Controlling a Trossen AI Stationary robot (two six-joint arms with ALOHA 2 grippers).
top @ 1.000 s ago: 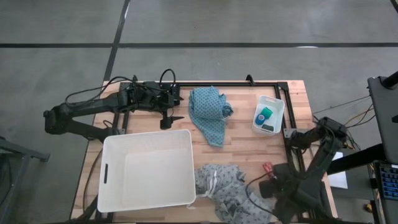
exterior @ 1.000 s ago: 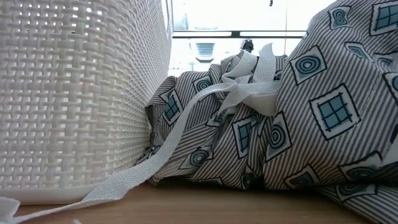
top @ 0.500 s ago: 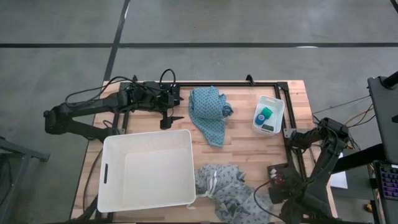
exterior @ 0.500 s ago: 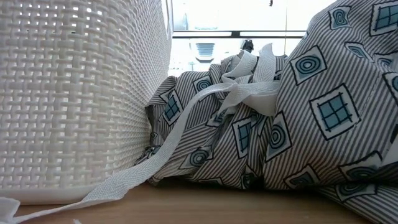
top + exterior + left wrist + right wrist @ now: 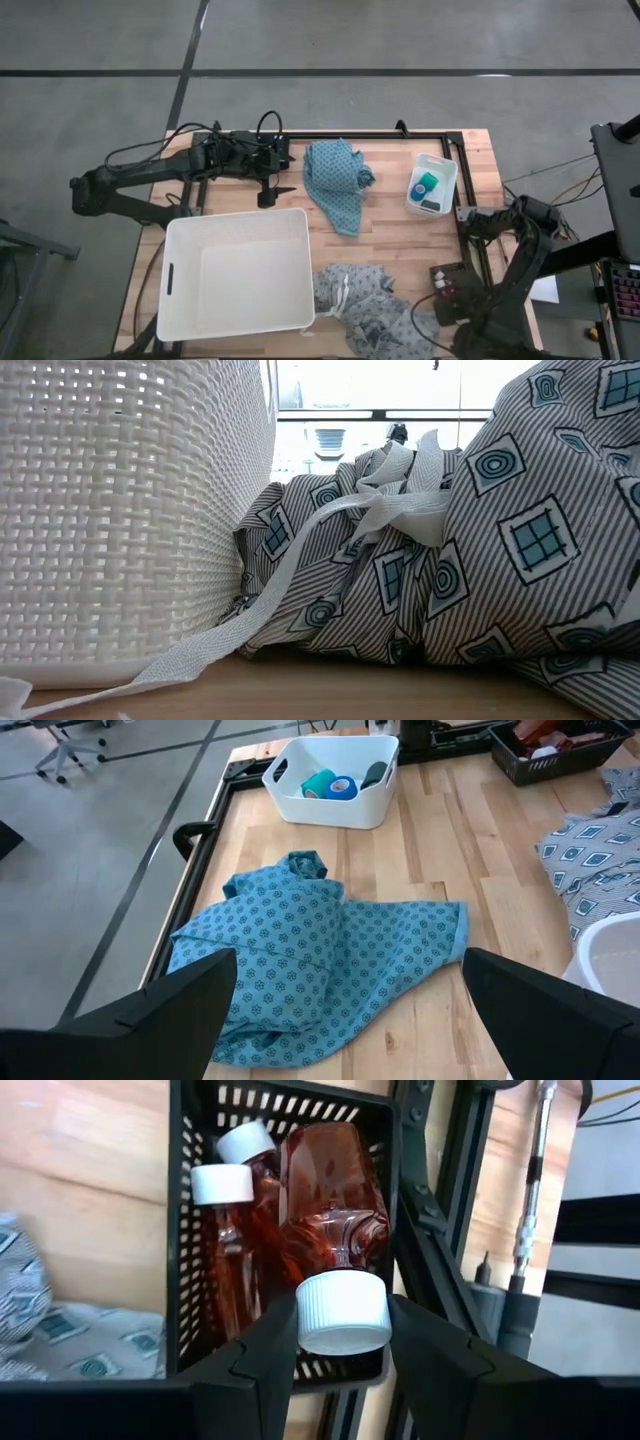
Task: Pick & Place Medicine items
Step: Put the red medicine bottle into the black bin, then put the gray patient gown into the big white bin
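Three red bottles with white caps show in the right wrist view, in and over a black slotted basket [image 5: 190,1230] at the table's near right [image 5: 447,285]. My right gripper [image 5: 343,1315] is shut on the nearest bottle [image 5: 335,1190]. The other two [image 5: 235,1230] lie in the basket. The teal roll [image 5: 320,785] and the blue round piece [image 5: 343,788] lie in a small white bin [image 5: 432,183] at the far right. My left gripper [image 5: 345,1020] is open and empty above a teal cloth [image 5: 310,950], at the table's far side [image 5: 272,190]. My right gripper pinches the bottle's white cap [image 5: 343,1330] between its two fingers, one on each side. The fingers come from above, from the near side. The bottle's red body reaches away from the fingers over the basket. Whether it rests on the other bottles cannot be told.
A large white woven basket [image 5: 238,272] takes up the near left. A grey patterned cloth with white ties [image 5: 365,300] lies between it and the black basket and fills the low view [image 5: 480,540]. The black table frame [image 5: 440,1230] runs just right of the black basket.
My right gripper, which stood over the black basket a second ago, has drawn back toward the table's near right corner. The basket now shows in the high view. My left arm has kept still.
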